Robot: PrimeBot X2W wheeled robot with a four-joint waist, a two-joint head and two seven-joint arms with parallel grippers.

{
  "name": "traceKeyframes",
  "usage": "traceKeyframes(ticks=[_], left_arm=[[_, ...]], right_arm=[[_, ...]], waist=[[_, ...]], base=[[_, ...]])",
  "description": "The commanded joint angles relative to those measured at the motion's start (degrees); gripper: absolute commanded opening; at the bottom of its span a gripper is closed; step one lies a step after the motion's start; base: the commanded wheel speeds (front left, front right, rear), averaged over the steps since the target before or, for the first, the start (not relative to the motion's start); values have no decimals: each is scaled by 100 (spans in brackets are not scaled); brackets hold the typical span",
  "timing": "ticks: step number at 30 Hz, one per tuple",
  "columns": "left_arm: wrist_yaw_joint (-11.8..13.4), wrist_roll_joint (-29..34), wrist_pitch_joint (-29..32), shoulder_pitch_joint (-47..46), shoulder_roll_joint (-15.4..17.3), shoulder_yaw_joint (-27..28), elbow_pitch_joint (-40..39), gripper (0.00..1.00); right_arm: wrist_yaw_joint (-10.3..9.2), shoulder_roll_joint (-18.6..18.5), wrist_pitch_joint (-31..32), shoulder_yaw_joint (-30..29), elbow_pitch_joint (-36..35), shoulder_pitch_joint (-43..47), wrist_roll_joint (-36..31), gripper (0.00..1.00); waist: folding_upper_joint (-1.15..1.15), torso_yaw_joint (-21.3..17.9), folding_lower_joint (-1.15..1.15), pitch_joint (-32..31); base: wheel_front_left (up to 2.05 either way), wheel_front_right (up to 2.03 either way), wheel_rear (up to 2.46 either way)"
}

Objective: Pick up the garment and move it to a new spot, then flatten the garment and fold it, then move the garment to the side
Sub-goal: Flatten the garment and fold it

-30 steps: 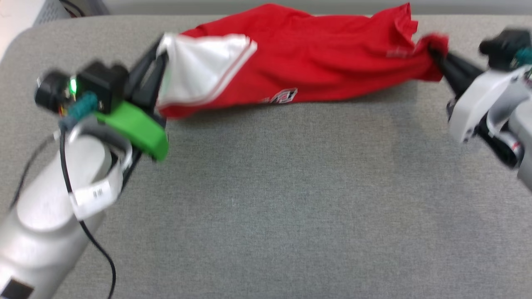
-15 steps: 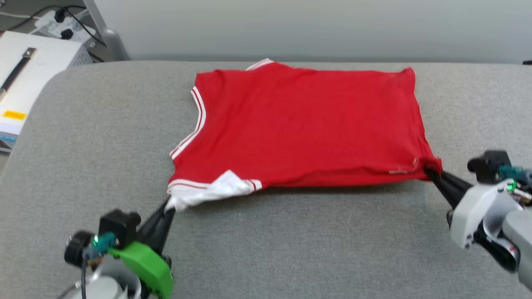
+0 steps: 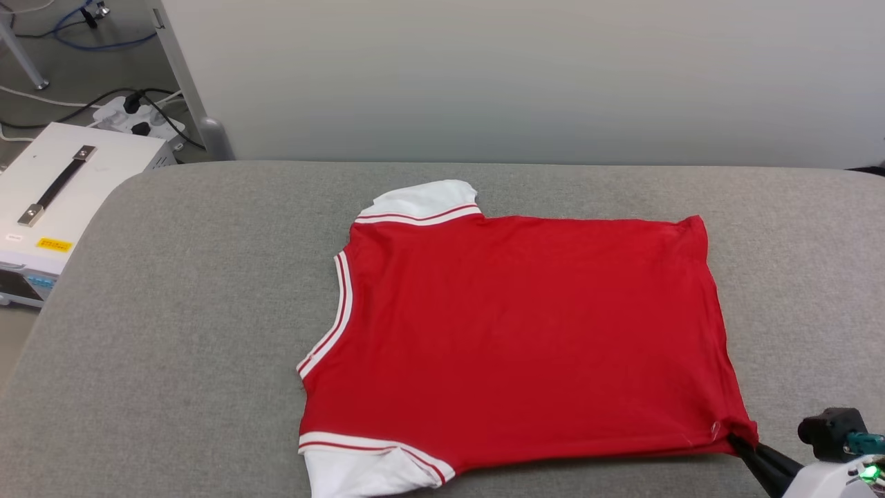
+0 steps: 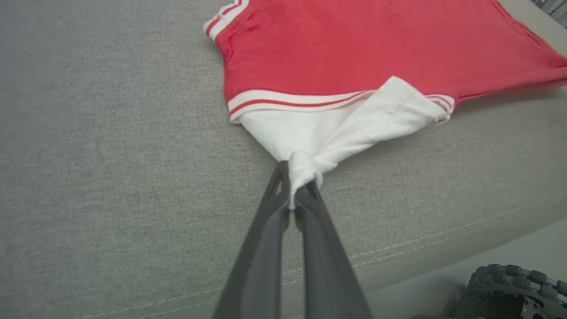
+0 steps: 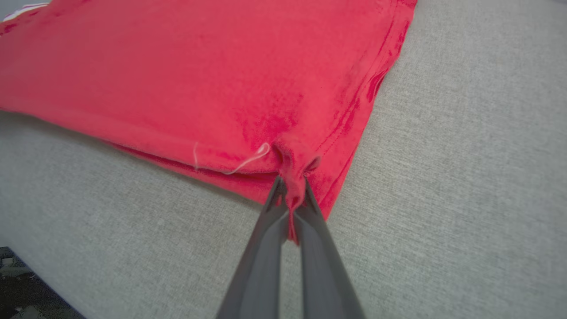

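Head view: a red jersey-style knit shirt (image 3: 525, 332) with white short sleeves and red-and-white striped trim lies spread flat on the grey fabric-covered tabletop (image 3: 173, 311), plain red face up, no lettering to be seen on this side. Neck opening toward the robot's left, hem toward its right. One white sleeve lies at the far edge, the other at the near edge, cut by the bottom of the frame. The right gripper (image 3: 745, 443), two long dark fingers, comes in at the lower right corner, with its tips at the near hem corner of the shirt. Right wrist view: those fingers are pressed together on a small pinch of red cloth at that corner; the fabric puckers at the tips, and a loose pale thread (image 5: 248, 161) lies just beside. There is a thin shadow under the near edge of the cloth. Left wrist view: the left gripper (image 4: 294, 188) is clamped on the twisted tip of the near white sleeve, which is drawn into a taut cone running from the striped band to the fingertips. The table's stitched seam runs below the fingers. At the lower right corner is a dark ribbed part (image 4: 509, 283), which I cannot identify. Off the table's left end there is a white box with a black strap handle (image 3: 62, 187) and a white power strip (image 3: 138, 117) with dark plugs and cables. A pale wall (image 3: 484, 76) stands behind the table.
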Motion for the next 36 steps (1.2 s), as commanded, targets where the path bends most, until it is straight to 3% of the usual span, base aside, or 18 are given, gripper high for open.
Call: traceKeyframes(ticks=[1,8,15,24,36], left_arm=[[32,-60,31,148,12,-23,-4,0],[19,-264,211,421,44,-115,-55,0],[27,12,79,113,39,-24,-54,0],[-416,497,159,-1244,-38,18,212,0],[-1198,747,439,-2978,-225,17,1270,0]], right_arm=[[-5,-31,-52,-134,-41,184,-46,0],[-5,-19,223,-659,-454,936,-201,0],[-5,108,515,-1271,-768,1196,-471,0],[-5,304,857,-2083,-1169,961,-672,0],[-5,434,1356,-2263,-1394,200,-803,0]], waist=[[0,-3,1,-65],[0,-50,1,-98],[0,-32,1,18],[0,-2,1,321],[0,-211,1,889]], base=[[0,0,0],[0,0,0],[0,0,0],[0,0,0],[0,0,0]])
